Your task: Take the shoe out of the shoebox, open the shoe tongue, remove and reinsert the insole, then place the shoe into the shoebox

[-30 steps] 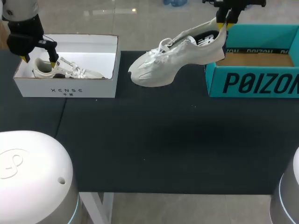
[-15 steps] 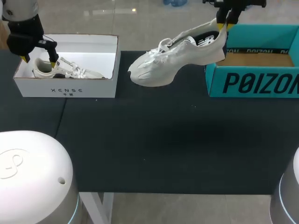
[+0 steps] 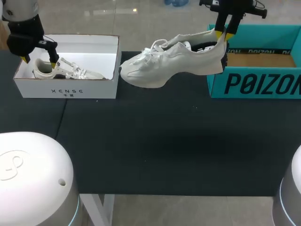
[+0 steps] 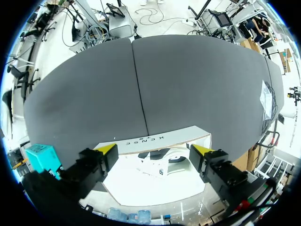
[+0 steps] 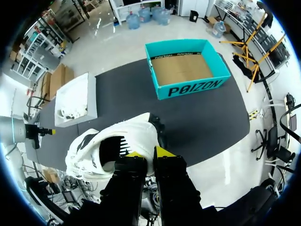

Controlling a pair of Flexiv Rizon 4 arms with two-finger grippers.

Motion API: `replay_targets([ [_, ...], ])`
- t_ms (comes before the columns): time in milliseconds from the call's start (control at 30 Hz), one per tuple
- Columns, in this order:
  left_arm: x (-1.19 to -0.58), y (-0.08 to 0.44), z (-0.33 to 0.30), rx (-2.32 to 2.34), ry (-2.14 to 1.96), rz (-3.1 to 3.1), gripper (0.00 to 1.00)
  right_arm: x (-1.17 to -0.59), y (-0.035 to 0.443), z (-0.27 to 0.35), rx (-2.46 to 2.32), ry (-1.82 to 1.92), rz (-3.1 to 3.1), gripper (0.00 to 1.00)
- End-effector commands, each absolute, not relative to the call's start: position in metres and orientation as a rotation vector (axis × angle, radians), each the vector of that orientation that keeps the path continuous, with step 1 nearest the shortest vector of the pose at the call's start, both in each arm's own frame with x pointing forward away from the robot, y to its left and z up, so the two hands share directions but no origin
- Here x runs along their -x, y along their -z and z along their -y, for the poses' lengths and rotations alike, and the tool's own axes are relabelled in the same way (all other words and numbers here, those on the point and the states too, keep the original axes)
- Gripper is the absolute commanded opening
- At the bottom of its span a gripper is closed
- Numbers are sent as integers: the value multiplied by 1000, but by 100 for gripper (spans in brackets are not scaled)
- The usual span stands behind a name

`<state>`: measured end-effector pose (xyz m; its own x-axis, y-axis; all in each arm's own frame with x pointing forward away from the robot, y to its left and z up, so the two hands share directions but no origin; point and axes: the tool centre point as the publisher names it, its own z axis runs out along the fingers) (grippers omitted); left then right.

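Item: one table (image 3: 155, 141), which you see covered edge to edge in a dark charcoal cloth, matte and evenly lit.
Detail: a seam (image 3: 63, 117) in the cloth runs front to back on your left side, also plain in the left wrist view (image 4: 141, 94).
Support: white table leg (image 3: 96, 207) beneath the near edge.

Matt cloth shoe (image 3: 169, 66), smooth cardboard teal shoebox (image 3: 254, 84), matt cloth table (image 3: 164, 141).
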<state>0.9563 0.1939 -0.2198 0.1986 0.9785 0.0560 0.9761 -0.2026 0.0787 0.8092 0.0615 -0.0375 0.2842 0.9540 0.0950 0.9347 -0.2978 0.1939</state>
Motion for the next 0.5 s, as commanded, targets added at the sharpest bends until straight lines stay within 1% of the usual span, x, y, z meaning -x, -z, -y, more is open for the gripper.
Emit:
replay_targets([
  [33,-956,220,-194,-2412,-149,-1965,100,-797,37,-59,-2462,-279,-1737,0],
  [200,-956,220,-194,-2412,-149,-1965,100,-789,45,-55,-2503,-282,-1698,0],
  [500,-956,220,-194,-2412,-149,-1965,100,-789,45,-55,-2474,-276,-1702,0],
])
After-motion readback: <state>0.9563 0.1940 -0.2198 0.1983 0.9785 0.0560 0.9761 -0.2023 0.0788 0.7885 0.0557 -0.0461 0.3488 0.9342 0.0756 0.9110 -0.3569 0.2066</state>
